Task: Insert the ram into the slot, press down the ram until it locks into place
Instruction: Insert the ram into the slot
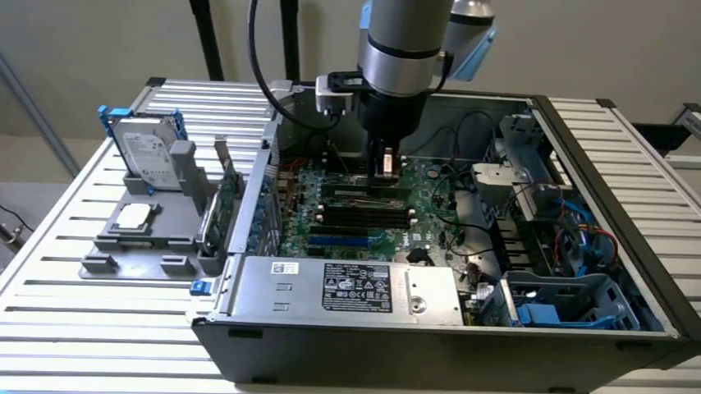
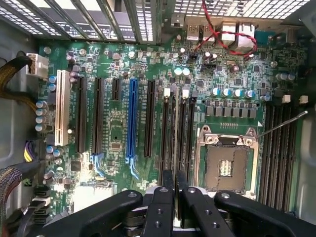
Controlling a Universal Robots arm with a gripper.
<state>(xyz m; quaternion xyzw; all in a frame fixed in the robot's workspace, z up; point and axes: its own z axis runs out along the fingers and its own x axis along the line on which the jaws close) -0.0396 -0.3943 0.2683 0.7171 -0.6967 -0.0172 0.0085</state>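
Looking first at the exterior view, I see the arm reaching down into the open computer case [image 1: 613, 246], with the gripper [image 1: 386, 174] low over the motherboard [image 1: 428, 205]. The bank of black memory sockets [image 1: 362, 215] lies directly below the fingertips and a little nearer the camera. In front of that bank, on the near side of the gripper, sits the power supply [image 1: 350, 287]. Outside the case, well off to the exterior view's left of the gripper, a grey fixture [image 1: 143, 238] carries a hard drive [image 1: 148, 156], with an upright green expansion card [image 1: 226, 197] between it and the case wall.

In the wrist view, the gripper [image 2: 176, 174] is clenched on the ram [image 2: 177, 133], which I see edge-on as a thin pale strip running straight out from between the fingers [image 2: 163, 207]. The ram lines up along the slot [image 2: 173, 128], one of several parallel black sockets with pale end latches. I cannot tell whether it is seated or only resting above the socket. The CPU socket [image 2: 227, 163] lies just to one side of the gripper, and the long blue slot [image 2: 132, 118] is on the other side.
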